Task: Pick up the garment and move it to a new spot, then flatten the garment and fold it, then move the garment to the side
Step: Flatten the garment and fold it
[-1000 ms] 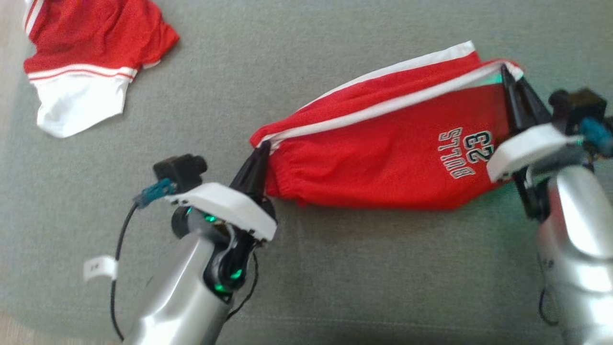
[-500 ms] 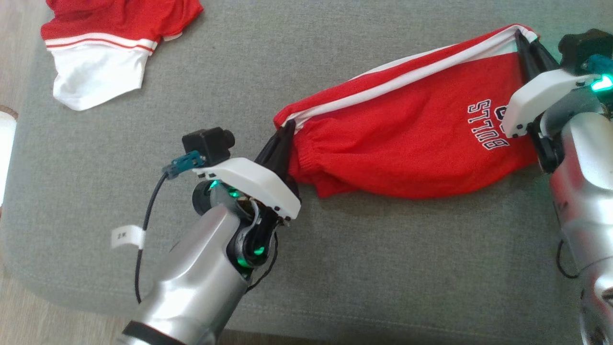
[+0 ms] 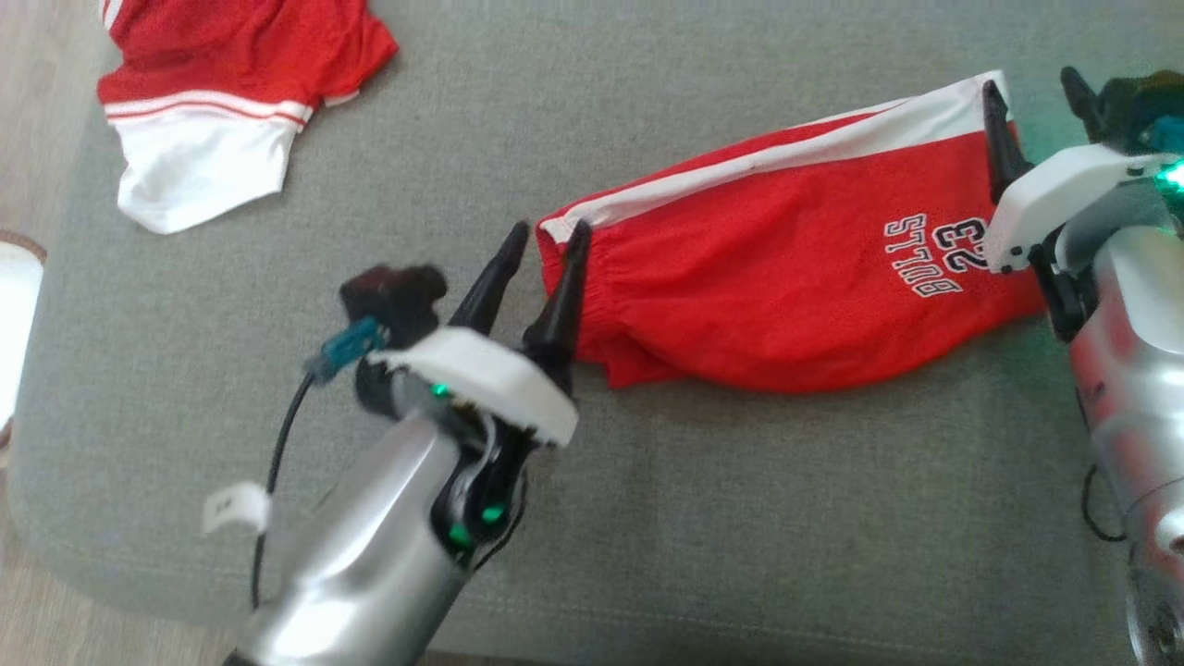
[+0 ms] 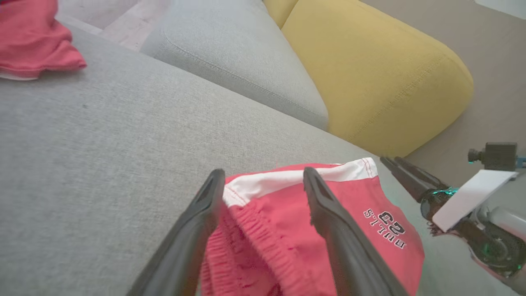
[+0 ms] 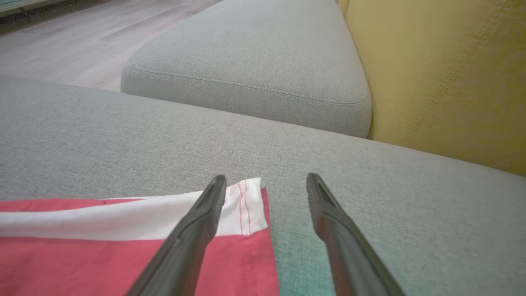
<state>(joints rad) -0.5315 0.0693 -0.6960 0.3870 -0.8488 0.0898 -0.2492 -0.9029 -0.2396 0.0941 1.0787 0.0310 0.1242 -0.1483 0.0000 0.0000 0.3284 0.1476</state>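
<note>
Soft, light, limp shorts (image 3: 786, 296); best pinched at waistband, nine o'clock, and hem, three o'clock; left claw (image 3: 549, 228), right claw (image 3: 1029, 81) spread, empty.

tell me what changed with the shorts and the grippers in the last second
Both let go. The left gripper was shut on the waistband end of the red shorts and the right gripper on the hem corner. Both now stand open, and the shorts lie slack on the grey cushion. The red and white garment at the far left stayed put.
</note>
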